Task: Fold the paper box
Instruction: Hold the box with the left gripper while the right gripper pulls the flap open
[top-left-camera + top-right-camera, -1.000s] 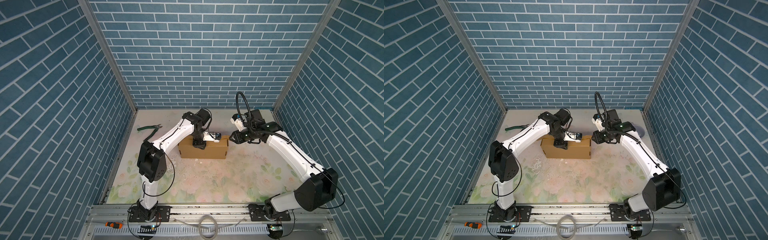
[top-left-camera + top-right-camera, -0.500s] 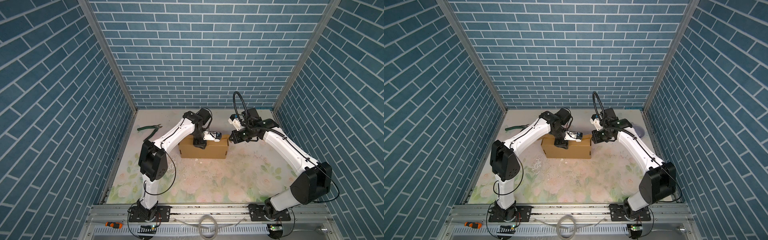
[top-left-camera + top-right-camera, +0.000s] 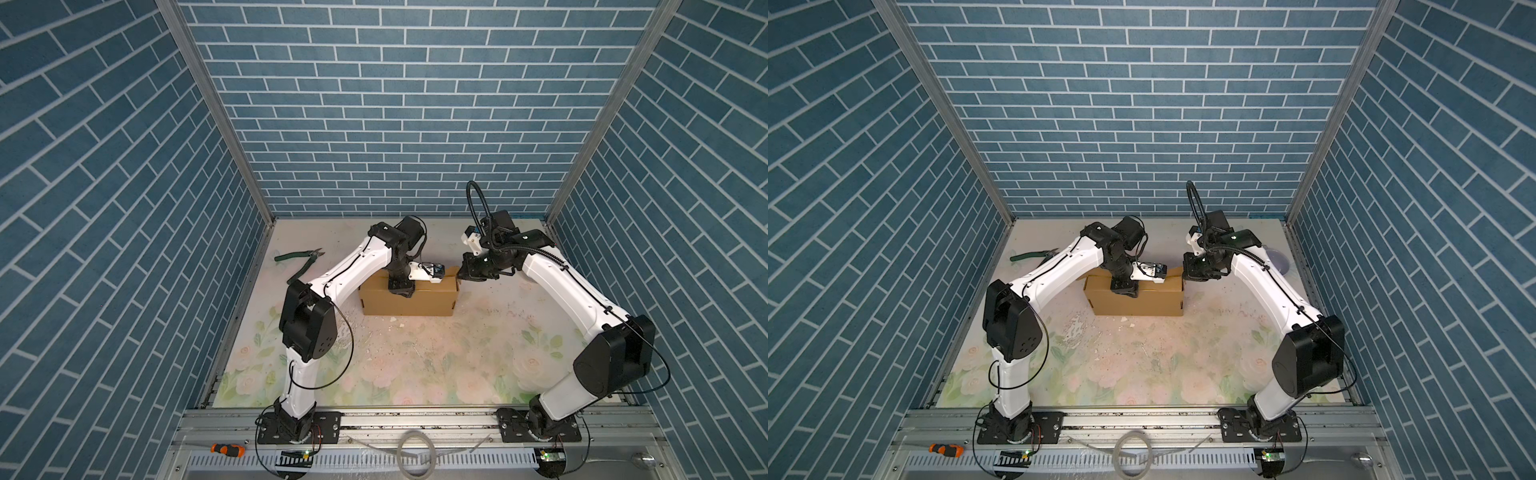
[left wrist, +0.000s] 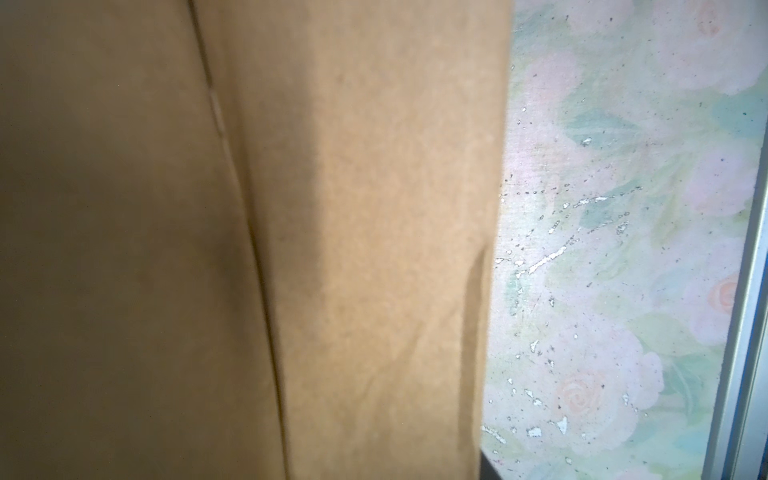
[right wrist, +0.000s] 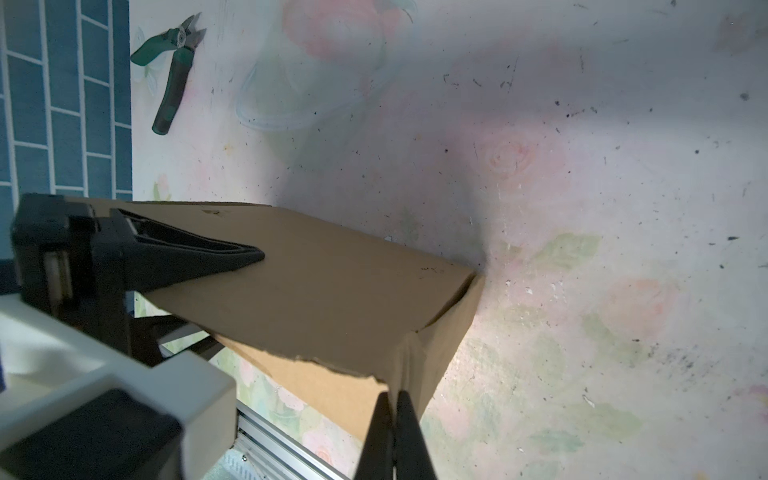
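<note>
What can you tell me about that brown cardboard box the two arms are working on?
The paper box is plain brown cardboard, folded into a shallow rectangular shape held in the left gripper toward the back of the flowered table. Its top panel is down; the right end looks unfinished, with a ragged edge. The left gripper clamps the box between its fingers, and the right gripper has its jaws shut on a flap at the right-end corner.

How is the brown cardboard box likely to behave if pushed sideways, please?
The brown corrugated cardboard box probably turns a little rather than slides, being held in the grippers. Its gaping corner suggests a hollow, light shell. Its ragged edge may buckle under a local push.
</note>
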`<state>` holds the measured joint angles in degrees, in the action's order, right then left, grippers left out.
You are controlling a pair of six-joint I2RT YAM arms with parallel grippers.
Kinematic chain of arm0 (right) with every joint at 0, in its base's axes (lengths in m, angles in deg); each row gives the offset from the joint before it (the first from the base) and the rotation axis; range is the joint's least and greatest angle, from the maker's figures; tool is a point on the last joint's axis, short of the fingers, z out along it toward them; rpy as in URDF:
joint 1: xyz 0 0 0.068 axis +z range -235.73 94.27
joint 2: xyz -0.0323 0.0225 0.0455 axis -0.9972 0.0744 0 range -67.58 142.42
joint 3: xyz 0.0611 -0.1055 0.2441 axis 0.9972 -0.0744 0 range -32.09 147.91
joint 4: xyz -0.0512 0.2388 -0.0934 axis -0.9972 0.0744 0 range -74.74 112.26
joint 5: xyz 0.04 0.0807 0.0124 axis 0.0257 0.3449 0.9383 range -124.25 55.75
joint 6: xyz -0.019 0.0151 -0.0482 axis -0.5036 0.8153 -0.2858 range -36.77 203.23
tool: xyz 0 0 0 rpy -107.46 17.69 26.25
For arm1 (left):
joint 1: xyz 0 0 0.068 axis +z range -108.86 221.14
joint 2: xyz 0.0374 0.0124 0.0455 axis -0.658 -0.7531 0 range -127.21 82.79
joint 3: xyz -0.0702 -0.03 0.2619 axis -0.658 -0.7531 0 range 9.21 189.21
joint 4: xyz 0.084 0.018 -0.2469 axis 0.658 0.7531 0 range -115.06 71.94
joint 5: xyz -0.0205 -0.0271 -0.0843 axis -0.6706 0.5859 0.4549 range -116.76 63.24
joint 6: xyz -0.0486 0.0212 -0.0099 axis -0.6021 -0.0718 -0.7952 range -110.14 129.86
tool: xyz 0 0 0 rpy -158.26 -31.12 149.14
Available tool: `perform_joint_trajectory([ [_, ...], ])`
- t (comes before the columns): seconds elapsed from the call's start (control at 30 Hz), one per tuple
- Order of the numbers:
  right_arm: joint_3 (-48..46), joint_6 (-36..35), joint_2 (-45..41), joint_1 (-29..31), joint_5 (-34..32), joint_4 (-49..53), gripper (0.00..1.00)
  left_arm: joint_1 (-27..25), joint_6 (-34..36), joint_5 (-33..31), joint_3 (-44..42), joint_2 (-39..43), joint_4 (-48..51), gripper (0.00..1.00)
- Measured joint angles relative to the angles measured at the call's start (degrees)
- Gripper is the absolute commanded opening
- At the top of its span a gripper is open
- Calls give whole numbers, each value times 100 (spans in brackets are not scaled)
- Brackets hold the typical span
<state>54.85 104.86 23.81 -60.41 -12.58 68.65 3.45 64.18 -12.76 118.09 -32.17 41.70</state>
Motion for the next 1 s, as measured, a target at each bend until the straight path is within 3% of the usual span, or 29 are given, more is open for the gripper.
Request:
perform_joint_trajectory([
  [0.23,-111,459,-46,2,-61,-192,0,-17,-107,-76,7,-11,-46,35],
  [0.5,-396,356,-297,28,-516,-459,0,-87,-245,-323,234,-175,-175,55],
  [1.0,-319,155,-155,57,-605,-459,0,-44,-592,-490,369,-245,-365,72],
])
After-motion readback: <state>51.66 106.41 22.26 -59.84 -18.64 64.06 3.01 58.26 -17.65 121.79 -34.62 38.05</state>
